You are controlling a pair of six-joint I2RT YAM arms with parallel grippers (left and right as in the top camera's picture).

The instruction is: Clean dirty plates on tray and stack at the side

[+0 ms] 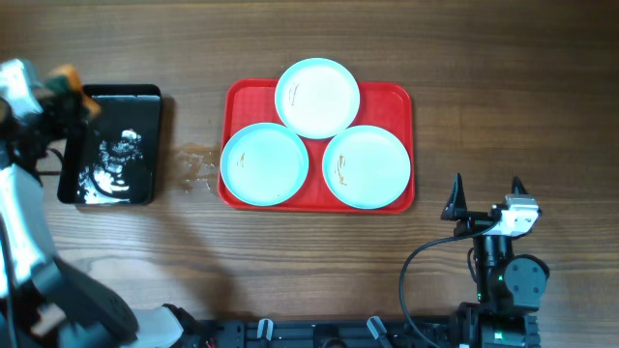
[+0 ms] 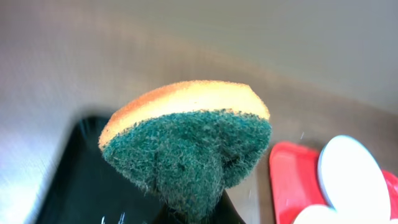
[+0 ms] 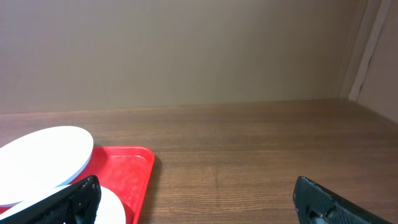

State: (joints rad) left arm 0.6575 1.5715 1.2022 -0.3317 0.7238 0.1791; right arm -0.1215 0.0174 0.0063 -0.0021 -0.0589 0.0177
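Three pale-blue plates lie on the red tray: one at the back, one front left, one front right, each with small orange-brown smears. My left gripper is at the far left, over the black tray's back edge, shut on a sponge. The sponge has an orange top and a green scouring face, and it hides the fingers. My right gripper stands open on the near right of the red tray, with nothing between its fingers. A plate shows at its left.
A black tray holding soapy water sits left of the red tray. A wet patch marks the wooden table between them. The arm bases and cables are along the front edge.
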